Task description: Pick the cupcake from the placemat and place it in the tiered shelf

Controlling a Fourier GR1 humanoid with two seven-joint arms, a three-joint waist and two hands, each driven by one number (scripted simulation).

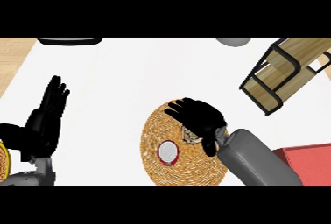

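Head view shows you the right hand [200, 118] spread over the round woven placemat [174, 170], fingers straight and splayed, its palm partly covering the cupcake [191, 136], which sits on the mat's right half. You can't tell whether the hand touches it. A small red-rimmed white dish [168, 152] lies just left of the cupcake. Your left hand [48, 113] rests open at the left edge, fingers up. Far right stands the tiered shelf [284, 70], well apart from the mat.
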